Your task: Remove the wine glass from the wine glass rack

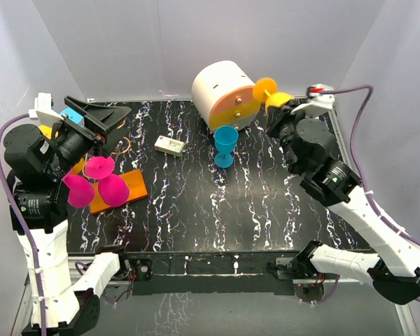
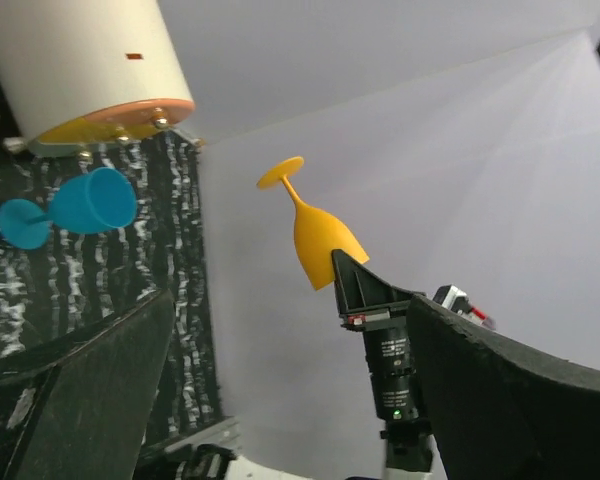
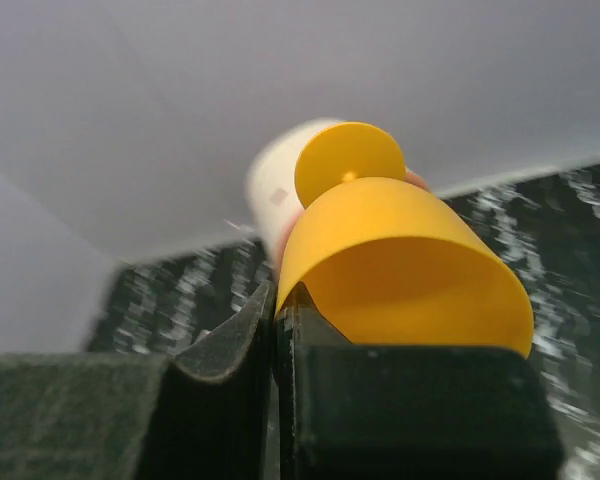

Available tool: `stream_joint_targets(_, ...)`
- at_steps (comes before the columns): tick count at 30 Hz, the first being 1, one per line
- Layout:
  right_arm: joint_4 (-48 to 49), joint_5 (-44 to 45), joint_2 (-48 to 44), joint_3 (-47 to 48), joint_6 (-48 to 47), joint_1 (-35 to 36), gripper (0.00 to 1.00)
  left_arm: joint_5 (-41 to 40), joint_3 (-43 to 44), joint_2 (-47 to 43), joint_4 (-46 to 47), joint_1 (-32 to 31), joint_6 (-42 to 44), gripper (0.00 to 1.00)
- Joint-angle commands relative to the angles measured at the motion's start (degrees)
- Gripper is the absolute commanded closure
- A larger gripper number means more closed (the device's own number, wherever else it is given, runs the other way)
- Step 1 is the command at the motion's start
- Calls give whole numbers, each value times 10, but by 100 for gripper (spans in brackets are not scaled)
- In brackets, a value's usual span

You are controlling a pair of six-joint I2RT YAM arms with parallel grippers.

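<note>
My right gripper (image 3: pixel 278 322) is clamped on the yellow glass (image 3: pixel 400 260). The rim is pinched between the two fingers, one inside the bowl and one outside. In the top view the glass hangs in the air in the upper right of the frame, beside the cabinet (image 1: pixel 220 87), foot pointing away from the arm. It is well apart from the rack (image 1: pixel 129 185) at centre left.

My left gripper (image 1: pixel 101 122) is spread wide with nothing in it, up by the rack, where three pink glasses (image 1: pixel 98 168) hang bowl-down. A blue glass (image 1: pixel 225 143) stands on the table (image 1: pixel 280 210) near the top middle.

The yellow glass looks like light moulded plastic: stiff, smooth and probably slippery. A rim pinch leaves the stem and foot sticking out as a lever, so I'd expect it to swivel if I move fast. For the pink ones I'd take hold at the bowl wall or rim, not the thin stem.
</note>
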Motion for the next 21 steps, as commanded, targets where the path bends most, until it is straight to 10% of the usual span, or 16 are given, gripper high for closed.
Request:
stream_joint_targets(1, -216, 77, 26, 21, -134, 0, 100, -12, 42, 10, -122, 1, 134, 1)
stream_joint_targets(21, -445, -276, 257, 204, -113, -151, 100, -18, 77, -46, -159, 1, 185, 1)
